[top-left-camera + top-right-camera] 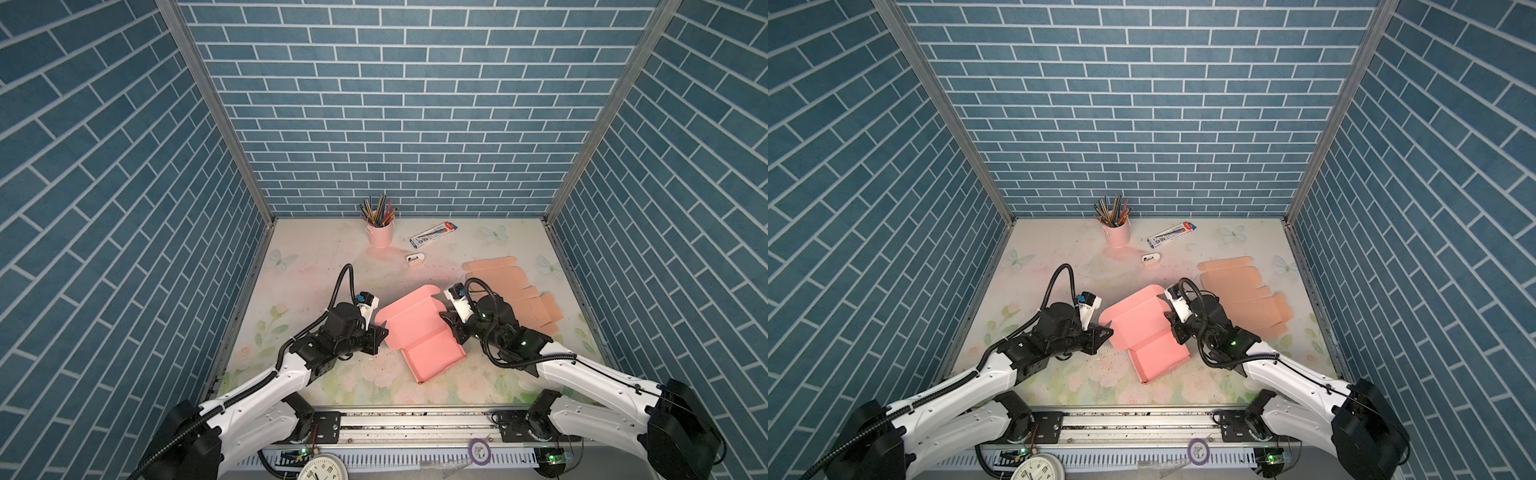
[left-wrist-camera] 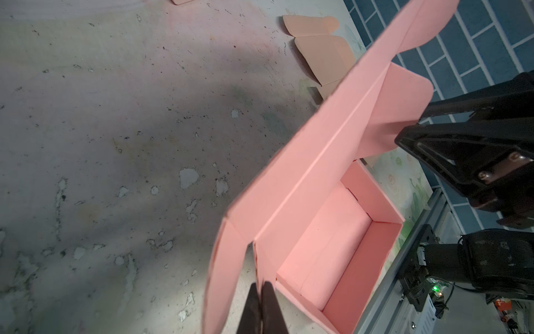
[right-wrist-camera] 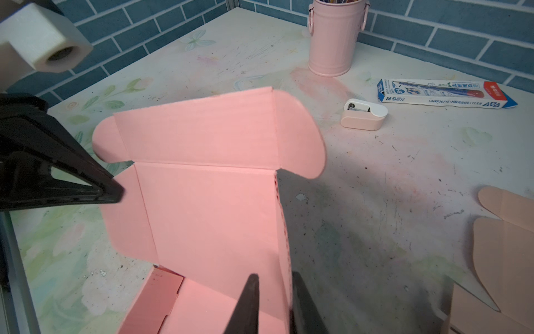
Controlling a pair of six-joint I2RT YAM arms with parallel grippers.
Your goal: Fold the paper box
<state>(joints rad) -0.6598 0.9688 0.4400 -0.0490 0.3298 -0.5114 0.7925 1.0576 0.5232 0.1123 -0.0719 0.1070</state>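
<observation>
The pink paper box (image 1: 415, 328) (image 1: 1142, 328) sits mid-table with its tray part formed and its lid raised. My left gripper (image 1: 380, 332) (image 1: 1108, 332) is at the lid's left side. In the left wrist view it (image 2: 262, 284) is shut on the lid's narrow side flap, with the paper box (image 2: 318, 173) stretching away beyond it. My right gripper (image 1: 451, 322) (image 1: 1173, 328) is at the lid's right edge. In the right wrist view it (image 3: 274, 276) stands slightly open astride that edge of the paper box (image 3: 208, 202), one finger inside and one outside.
A flat peach cardboard blank (image 1: 511, 286) (image 3: 505, 245) lies to the right behind my right arm. At the back stand a pink pencil cup (image 1: 380, 235), a blue pencil carton (image 1: 433, 232) and a small white sharpener (image 1: 414, 259). A metal rail (image 1: 415, 419) runs along the front edge.
</observation>
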